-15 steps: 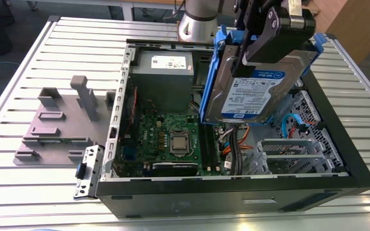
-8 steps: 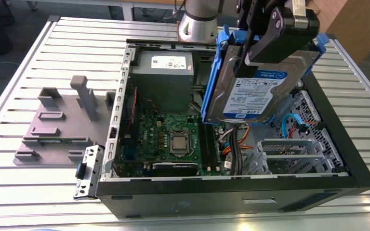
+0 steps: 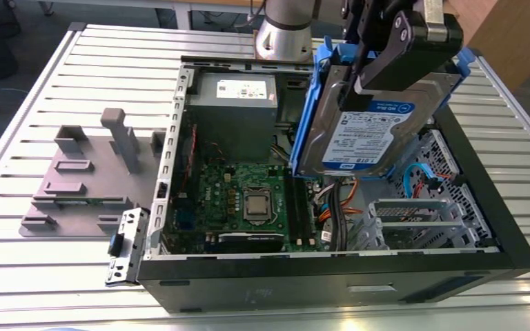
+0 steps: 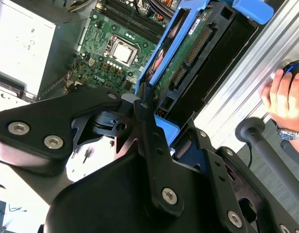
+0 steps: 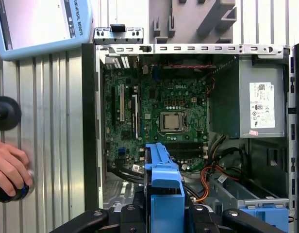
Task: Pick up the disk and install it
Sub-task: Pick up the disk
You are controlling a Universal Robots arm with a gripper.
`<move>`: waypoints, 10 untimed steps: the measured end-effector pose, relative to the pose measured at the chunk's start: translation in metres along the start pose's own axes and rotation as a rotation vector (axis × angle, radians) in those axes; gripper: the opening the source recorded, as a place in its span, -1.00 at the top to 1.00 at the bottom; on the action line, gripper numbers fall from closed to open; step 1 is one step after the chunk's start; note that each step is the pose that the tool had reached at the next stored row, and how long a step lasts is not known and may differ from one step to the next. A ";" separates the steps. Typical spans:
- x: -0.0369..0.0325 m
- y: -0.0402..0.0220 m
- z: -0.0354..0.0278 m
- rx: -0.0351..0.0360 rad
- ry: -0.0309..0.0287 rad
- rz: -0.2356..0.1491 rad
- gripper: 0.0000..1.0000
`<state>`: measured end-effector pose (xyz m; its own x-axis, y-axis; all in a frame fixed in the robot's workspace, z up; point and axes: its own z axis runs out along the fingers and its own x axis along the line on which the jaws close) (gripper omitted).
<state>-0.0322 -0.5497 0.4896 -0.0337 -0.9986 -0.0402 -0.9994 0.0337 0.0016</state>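
**Disk Held Over Open Case**

1. The slatted metal table (image 3: 35,283) carries all the equipment.
2. The open computer case (image 3: 339,286) lies on its side at the table's centre, with its interior facing up.
3. A grey fixture plate (image 3: 81,189) with upright posts lies on the table just beside the case, at the exterior view's left.
4. The grey power supply (image 3: 232,103) sits in the far corner of the case, at the exterior view's left.
5. The green motherboard (image 3: 246,200) lies flat on the case floor, nearer than the power supply.
6. The disk (image 3: 366,138) is clear of the table. It hangs tilted over the half of the case at the exterior view's right, with its label turned towards the near side. Its blue rails frame both long edges. Its lower edge is above the cables beside the motherboard.
7. The gripper (image 3: 373,77) is closed narrowly on the upper part of the disk and carries it.
8. A person's hand (image 5: 11,165) rests on a dark knob on the table, outside the case wall.
9. The processor (image 3: 257,205) sits in its socket at the centre of the motherboard.
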 end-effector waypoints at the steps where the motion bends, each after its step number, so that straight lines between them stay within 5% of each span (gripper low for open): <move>1: 0.0000 -0.0004 0.0000 0.0000 0.0000 0.000 0.27; 10: -0.0001 -0.0035 0.0000 0.0000 0.0000 0.000 0.27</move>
<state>-0.0288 -0.5497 0.4896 -0.0338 -0.9986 -0.0402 -0.9994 0.0337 0.0016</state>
